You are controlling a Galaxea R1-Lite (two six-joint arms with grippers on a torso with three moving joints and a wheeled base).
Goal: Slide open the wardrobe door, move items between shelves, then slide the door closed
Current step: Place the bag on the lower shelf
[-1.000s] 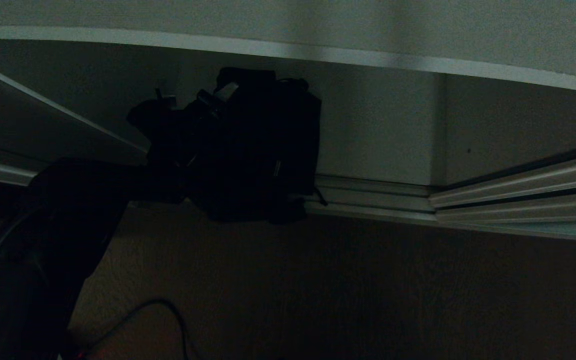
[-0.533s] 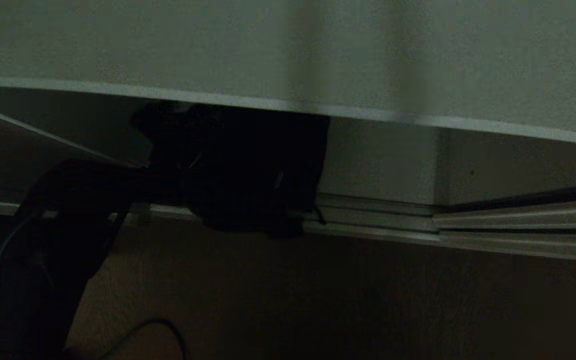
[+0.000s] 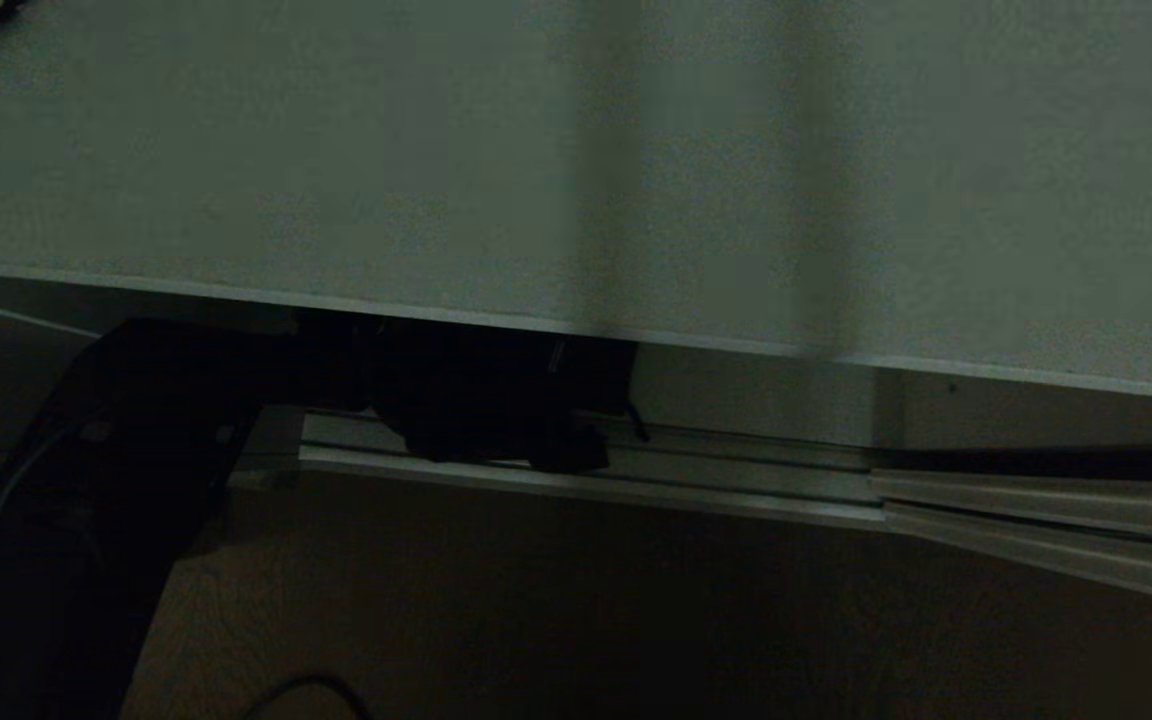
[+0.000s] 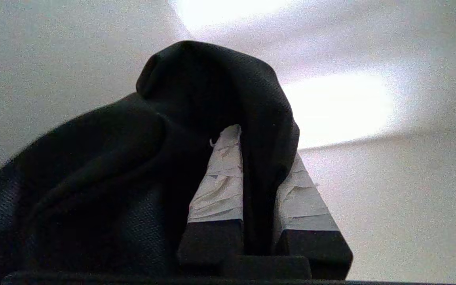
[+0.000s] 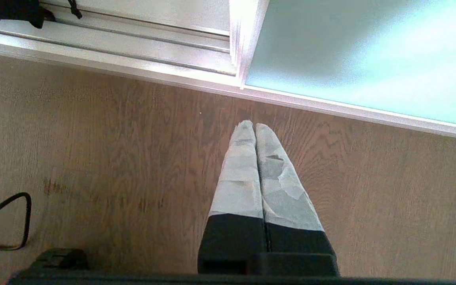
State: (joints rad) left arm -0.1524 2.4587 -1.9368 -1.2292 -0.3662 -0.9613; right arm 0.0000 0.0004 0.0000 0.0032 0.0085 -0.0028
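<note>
Left gripper (image 4: 257,158): taped fingers (image 4: 220,178) nearly together, clamped on a fold of the black bag's strap (image 4: 265,130), which runs up between them and arches over the tips. Bag (image 3: 496,395) hangs just under the shelf (image 3: 576,200) front edge, above the bottom door track (image 3: 736,490); long axis cannot be told. Right gripper (image 5: 255,130): fingers pressed together, empty, over wood floor (image 5: 113,158) near the sliding wardrobe door (image 5: 350,51)

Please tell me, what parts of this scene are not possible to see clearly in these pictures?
- Head view: the shelf hides the upper part of the black bag and the left gripper.
- Left wrist view: the left gripper pinches a fold of the bag; buckle and tag are hidden.
- Right wrist view: the sliding wardrobe door is cut off by the picture's edges.
</note>
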